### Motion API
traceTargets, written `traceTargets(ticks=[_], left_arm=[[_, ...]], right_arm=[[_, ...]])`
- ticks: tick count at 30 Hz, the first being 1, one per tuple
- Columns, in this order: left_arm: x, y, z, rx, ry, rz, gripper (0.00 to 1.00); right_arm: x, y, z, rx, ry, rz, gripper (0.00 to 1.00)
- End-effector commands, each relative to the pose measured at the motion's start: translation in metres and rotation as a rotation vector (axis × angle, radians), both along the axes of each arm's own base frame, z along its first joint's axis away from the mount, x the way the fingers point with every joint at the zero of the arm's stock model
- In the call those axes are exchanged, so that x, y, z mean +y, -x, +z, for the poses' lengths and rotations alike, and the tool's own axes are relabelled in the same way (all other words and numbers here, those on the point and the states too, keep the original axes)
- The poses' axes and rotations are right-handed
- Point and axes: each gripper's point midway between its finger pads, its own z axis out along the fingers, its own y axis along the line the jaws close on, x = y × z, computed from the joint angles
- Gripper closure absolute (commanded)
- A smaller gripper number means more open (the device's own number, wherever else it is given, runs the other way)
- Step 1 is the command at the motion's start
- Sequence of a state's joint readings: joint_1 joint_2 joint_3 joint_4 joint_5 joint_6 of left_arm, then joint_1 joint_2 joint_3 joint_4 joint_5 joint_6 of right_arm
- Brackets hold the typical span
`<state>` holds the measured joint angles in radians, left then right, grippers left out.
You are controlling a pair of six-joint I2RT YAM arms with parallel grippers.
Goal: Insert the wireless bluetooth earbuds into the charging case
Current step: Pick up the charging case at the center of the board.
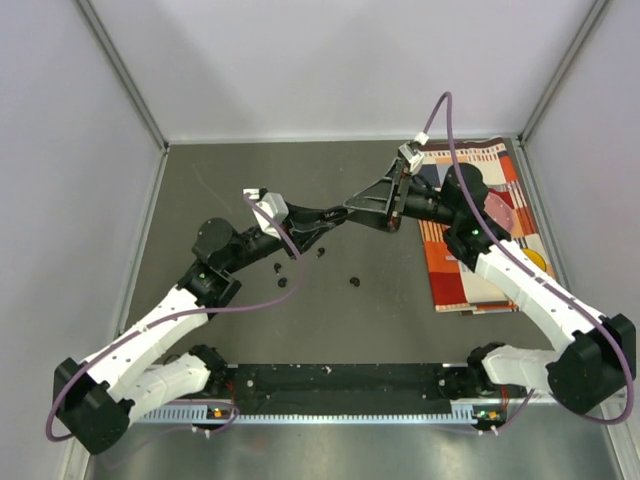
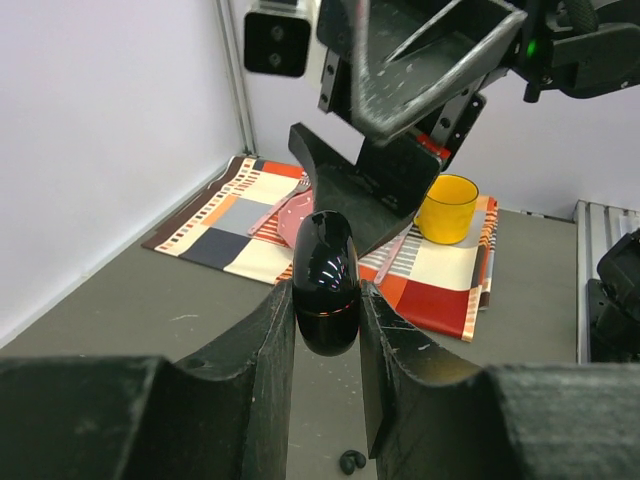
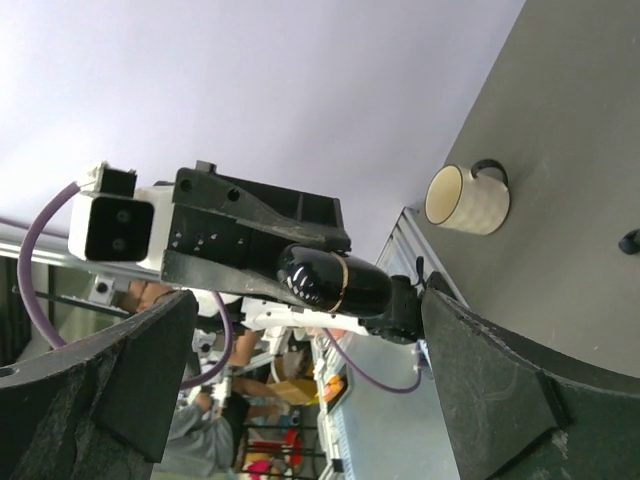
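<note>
My left gripper (image 1: 325, 217) is shut on the charging case (image 2: 327, 285), a glossy black oval pod with a thin gold seam, and holds it above the table. The case also shows in the right wrist view (image 3: 335, 278). My right gripper (image 1: 350, 207) is wide open and empty, its jaws facing the case from the right and just short of it. Several tiny black earbuds lie on the grey table below: two at the left (image 1: 277, 267) (image 1: 283, 283), one under the grippers (image 1: 319, 251), one to the right (image 1: 354, 281). One earbud shows between my left fingers (image 2: 352, 461).
A striped orange placemat (image 1: 470, 285) lies at the right with a pink plate (image 1: 503, 212) and a yellow cup (image 2: 447, 208) on it. A cream mug (image 3: 468, 198) stands on the table. Walls close in the left, back and right.
</note>
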<state>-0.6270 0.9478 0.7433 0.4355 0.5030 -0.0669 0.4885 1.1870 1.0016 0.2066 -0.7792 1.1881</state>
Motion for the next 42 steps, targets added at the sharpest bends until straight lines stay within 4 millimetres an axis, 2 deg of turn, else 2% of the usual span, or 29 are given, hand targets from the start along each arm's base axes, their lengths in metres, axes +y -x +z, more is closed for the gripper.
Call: traceTargets(ticks=[1, 3, 13, 15, 19, 24, 25, 26, 28, 29, 32, 36, 38, 39, 41, 42], left_arm=[[-0.002, 0.001, 0.010, -0.065, 0.000, 0.002, 1.00], [-0.003, 0.002, 0.009, -0.070, -0.005, 0.002, 1.00], [-0.008, -0.002, 0.006, -0.062, -0.007, 0.009, 1.00], [-0.006, -0.005, 0.007, -0.061, -0.001, 0.029, 1.00], [-0.006, -0.004, 0.007, -0.065, -0.001, 0.024, 1.00], [-0.006, -0.005, 0.005, -0.062, -0.003, 0.027, 1.00], [-0.006, -0.006, 0.005, -0.050, 0.002, 0.031, 0.95], [-0.006, -0.006, 0.005, -0.046, 0.005, 0.030, 0.84], [-0.007, -0.004, 0.006, -0.032, 0.019, 0.022, 0.69], [-0.007, -0.004, 0.006, -0.029, 0.029, 0.024, 0.51], [-0.007, -0.001, 0.007, -0.030, 0.059, 0.010, 0.38], [-0.006, 0.003, 0.010, -0.044, 0.117, -0.004, 0.33], [-0.006, 0.005, 0.006, -0.048, 0.138, -0.009, 0.33], [-0.004, 0.006, 0.013, -0.073, 0.168, -0.010, 0.33], [-0.003, 0.007, 0.010, -0.072, 0.186, -0.011, 0.33], [-0.002, 0.007, 0.016, -0.093, 0.209, -0.007, 0.33]], right_arm=[[0.010, 0.005, 0.004, 0.038, -0.022, 0.048, 0.09], [0.013, 0.003, -0.002, 0.063, -0.016, 0.051, 0.09], [0.024, 0.005, -0.007, 0.125, -0.056, 0.092, 0.35], [0.024, 0.006, -0.007, 0.132, -0.058, 0.102, 0.37], [0.024, 0.009, -0.009, 0.147, -0.068, 0.112, 0.57], [0.024, 0.009, -0.009, 0.157, -0.094, 0.118, 0.70], [0.024, 0.010, -0.008, 0.156, -0.101, 0.119, 0.75], [0.023, 0.010, -0.003, 0.132, -0.124, 0.119, 0.77], [0.023, 0.009, -0.004, 0.155, -0.146, 0.114, 0.81], [0.023, 0.009, -0.003, 0.153, -0.158, 0.115, 0.82], [0.021, 0.010, 0.002, 0.155, -0.190, 0.116, 0.85], [0.020, 0.012, 0.008, 0.145, -0.201, 0.117, 0.85], [0.019, 0.013, 0.011, 0.143, -0.207, 0.116, 0.85], [0.019, 0.013, 0.011, 0.143, -0.208, 0.116, 0.85], [0.019, 0.014, 0.011, 0.143, -0.209, 0.120, 0.86], [0.019, 0.014, 0.010, 0.146, -0.208, 0.120, 0.86]])
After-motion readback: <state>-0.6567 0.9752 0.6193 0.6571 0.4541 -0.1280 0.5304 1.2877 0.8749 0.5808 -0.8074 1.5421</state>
